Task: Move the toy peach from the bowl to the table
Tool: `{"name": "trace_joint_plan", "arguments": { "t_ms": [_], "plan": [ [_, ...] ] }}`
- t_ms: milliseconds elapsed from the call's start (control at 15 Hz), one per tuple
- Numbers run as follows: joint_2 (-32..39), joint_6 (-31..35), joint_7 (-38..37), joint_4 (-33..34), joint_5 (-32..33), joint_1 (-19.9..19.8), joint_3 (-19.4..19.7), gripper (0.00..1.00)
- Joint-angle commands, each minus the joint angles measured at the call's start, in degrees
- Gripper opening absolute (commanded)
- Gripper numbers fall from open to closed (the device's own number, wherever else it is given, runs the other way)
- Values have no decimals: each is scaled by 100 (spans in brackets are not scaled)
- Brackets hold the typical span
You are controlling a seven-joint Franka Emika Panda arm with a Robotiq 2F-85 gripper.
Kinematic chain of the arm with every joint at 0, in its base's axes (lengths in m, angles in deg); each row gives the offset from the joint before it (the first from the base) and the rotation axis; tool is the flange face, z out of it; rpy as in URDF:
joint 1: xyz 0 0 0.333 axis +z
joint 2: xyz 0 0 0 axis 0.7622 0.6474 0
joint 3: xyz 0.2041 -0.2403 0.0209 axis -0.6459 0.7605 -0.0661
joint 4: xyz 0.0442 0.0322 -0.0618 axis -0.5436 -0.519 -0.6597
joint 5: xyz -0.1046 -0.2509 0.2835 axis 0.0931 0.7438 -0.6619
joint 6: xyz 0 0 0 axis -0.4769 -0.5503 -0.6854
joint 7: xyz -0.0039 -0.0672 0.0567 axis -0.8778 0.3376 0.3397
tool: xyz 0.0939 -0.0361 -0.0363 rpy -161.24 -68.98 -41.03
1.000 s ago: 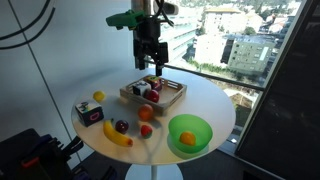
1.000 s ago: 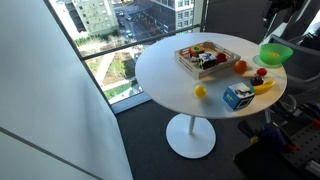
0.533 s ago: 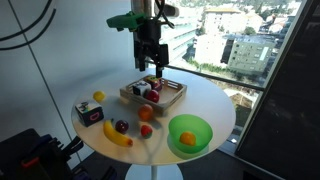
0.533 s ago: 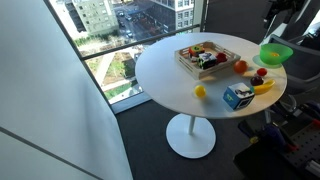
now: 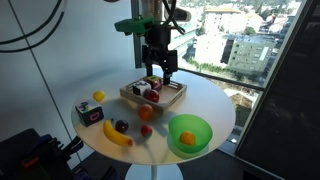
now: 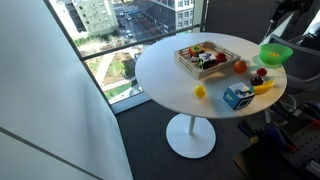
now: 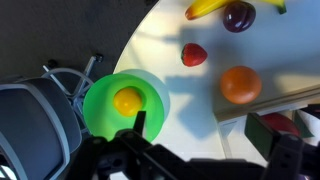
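Observation:
The toy peach (image 5: 187, 138) lies inside the green bowl (image 5: 176, 127) at the near edge of the round white table (image 5: 205, 100). In the wrist view the peach (image 7: 127, 100) sits in the middle of the bowl (image 7: 100, 110), on the table (image 7: 190, 110). My gripper (image 5: 160, 72) hangs open and empty high above the table, between the wooden tray (image 5: 172, 97) and the bowl. In the wrist view its fingers (image 7: 210, 140) are spread with nothing between them. The bowl (image 6: 275, 52) also shows at the table's far edge; the peach is visible there.
On the table are a banana (image 5: 117, 137), a dark plum (image 5: 121, 126), a strawberry (image 5: 145, 130), a redder round fruit (image 5: 146, 114), a blue box (image 5: 90, 113) and a lemon (image 5: 99, 96). The tray (image 6: 207, 57) holds several toys. A window wall stands behind.
My gripper has moved a little sideways toward the bowl's side and slightly lower. The peach and bowl have not moved.

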Motion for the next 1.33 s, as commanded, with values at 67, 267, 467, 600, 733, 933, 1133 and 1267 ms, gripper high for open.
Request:
{"name": "trace_joint_plan", "arguments": {
  "t_ms": [67,267,467,600,733,933,1133,1267],
  "plan": [
    [289,50,136,288,-85,-141,106,100],
    [474,170,140,394,-111,-196,169,100],
    [691,376,161,474,-121,-241,209,100],
    [861,476,192,534,-134,-284,226,100],
    [1018,534,207,590,-141,-326,244,100],
    [1217,587,225,657,-167,-395,280,100],
    [1380,602,281,700,-247,-503,316,100],
    [1473,606,333,723,-332,-577,340,100]
  ]
}}
